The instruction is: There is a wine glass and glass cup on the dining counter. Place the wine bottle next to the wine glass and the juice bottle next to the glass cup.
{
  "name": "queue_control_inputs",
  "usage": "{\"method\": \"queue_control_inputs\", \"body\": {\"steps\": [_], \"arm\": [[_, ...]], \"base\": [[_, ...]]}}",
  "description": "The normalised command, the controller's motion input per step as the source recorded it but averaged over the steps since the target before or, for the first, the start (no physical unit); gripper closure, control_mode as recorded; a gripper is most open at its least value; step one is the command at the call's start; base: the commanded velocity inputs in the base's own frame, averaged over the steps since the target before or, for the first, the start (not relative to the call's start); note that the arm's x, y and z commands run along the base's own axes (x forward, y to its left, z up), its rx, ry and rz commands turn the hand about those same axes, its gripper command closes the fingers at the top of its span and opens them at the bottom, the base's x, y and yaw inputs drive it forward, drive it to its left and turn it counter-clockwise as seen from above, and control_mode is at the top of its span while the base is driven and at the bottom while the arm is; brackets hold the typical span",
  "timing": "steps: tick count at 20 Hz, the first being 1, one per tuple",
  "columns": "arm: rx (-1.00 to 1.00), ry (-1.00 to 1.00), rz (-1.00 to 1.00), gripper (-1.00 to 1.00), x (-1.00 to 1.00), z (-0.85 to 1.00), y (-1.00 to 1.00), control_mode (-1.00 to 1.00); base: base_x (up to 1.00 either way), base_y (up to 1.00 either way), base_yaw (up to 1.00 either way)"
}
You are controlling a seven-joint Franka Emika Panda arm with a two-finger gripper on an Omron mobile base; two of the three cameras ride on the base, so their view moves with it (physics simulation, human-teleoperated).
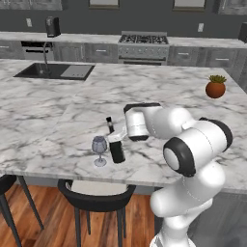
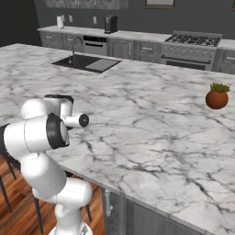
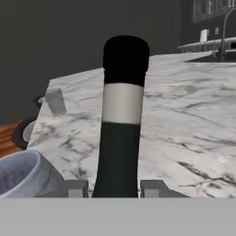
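Observation:
The wine bottle (image 1: 116, 147), dark with a black cap and a pale band on its neck, is held tilted near the front edge of the dining counter (image 1: 43, 120). Just to its left is the wine glass (image 1: 99, 148). My gripper (image 1: 117, 137) is shut on the bottle's upper body from the right. In the hand view the bottle's neck (image 3: 122, 115) rises between the fingertips (image 3: 76, 188), with the wine glass bowl (image 3: 22, 177) at lower left. The glass cup (image 3: 56, 101) stands far off by the counter's edge. The juice bottle is out of view.
A potted plant (image 1: 215, 87) sits on the counter's far right side. A sink (image 1: 53, 71) is set into the back left of the counter. Black stools (image 1: 96, 198) stand under the front edge. A stove (image 1: 143, 46) lines the back wall.

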Motion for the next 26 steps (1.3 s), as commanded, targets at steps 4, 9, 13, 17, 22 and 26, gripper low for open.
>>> {"method": "queue_control_inputs", "body": {"steps": [4, 9, 13, 17, 22, 26], "arm": [[0.0, -0.04, 0.05, 1.0, 0.12, -0.25, 0.05, -1.0], [0.0, -0.03, 0.04, 1.0, -0.05, -0.24, -0.02, -1.0], [0.0, 0.0, 0.02, 1.0, -0.13, -0.24, -0.16, -1.0], [0.0, 0.0, 0.02, 1.0, -0.11, -0.17, -0.2, -1.0], [0.0, 0.0, 0.01, 1.0, -0.11, -0.09, -0.16, -1.0], [0.01, 0.0, 0.0, 1.0, -0.19, -0.1, -0.1, -1.0]], "base": [[0.0, 0.0, 0.0], [0.0, 0.0, 0.0], [0.0, 0.0, 0.0], [0.0, 0.0, 0.0], [0.0, 0.0, 0.0], [0.0, 0.0, 0.0]]}}
